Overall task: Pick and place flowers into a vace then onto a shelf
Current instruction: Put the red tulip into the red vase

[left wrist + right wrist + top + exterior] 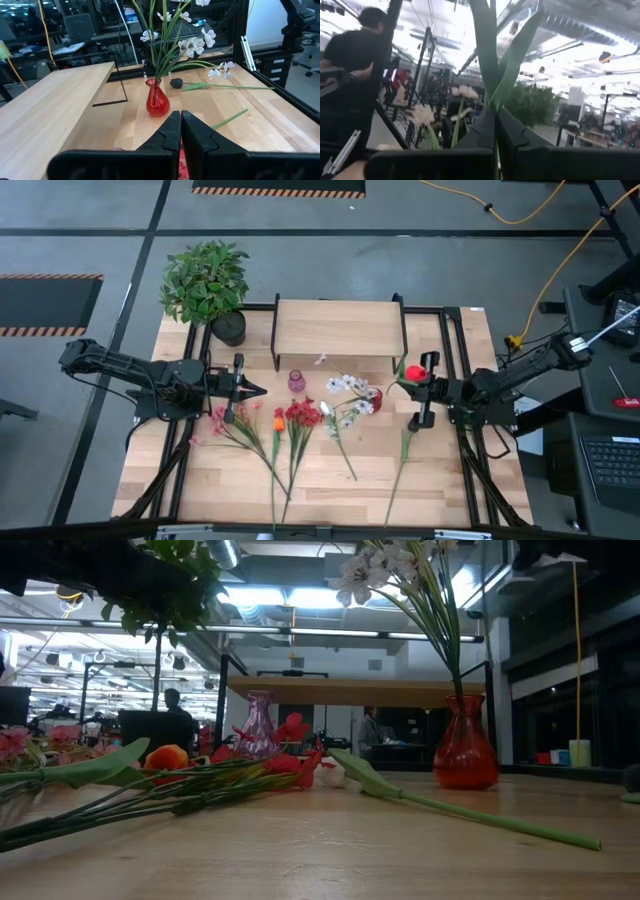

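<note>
Green flower stem in right hand

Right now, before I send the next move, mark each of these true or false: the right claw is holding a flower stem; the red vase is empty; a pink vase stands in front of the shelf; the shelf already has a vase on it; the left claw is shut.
1. The right claw holds a flower stem. True: its fingers are closed on green leaves and stem.
2. The red vase is empty. False: it holds white flowers.
3. A pink vase stands in front of the shelf. True.
4. The shelf already carries a vase. False: its top is bare; both vases stand on the table.
5. The left claw is shut. True, and it holds nothing.
</note>
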Tool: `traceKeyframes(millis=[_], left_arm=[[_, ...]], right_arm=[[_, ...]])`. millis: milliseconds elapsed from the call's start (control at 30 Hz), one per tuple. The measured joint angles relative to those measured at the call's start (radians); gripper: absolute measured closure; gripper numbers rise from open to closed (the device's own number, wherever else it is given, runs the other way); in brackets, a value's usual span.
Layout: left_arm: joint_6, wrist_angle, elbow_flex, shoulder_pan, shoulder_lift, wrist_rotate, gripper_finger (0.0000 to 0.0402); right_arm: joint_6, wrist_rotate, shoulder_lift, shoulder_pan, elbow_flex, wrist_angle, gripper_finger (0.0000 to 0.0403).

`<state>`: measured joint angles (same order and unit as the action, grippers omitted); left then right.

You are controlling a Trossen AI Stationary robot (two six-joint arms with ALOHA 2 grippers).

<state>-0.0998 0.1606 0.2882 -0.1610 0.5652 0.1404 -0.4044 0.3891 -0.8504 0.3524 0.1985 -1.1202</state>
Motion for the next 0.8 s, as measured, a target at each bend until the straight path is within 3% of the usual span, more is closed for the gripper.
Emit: traceKeyframes(millis=[433, 800], left_arm=[[0.007, 0.0, 0.0, 0.0, 0.0, 0.0, 0.0393], [0.008, 0.0, 0.0, 0.0, 0.0, 0.0, 0.0393]], right_arm=[[0.103, -0.098, -0.246, -0.129, 0.01, -0.163, 0.0403], [0.113, -0.097, -0.333, -0.143, 0.006, -0.192, 0.0403]])
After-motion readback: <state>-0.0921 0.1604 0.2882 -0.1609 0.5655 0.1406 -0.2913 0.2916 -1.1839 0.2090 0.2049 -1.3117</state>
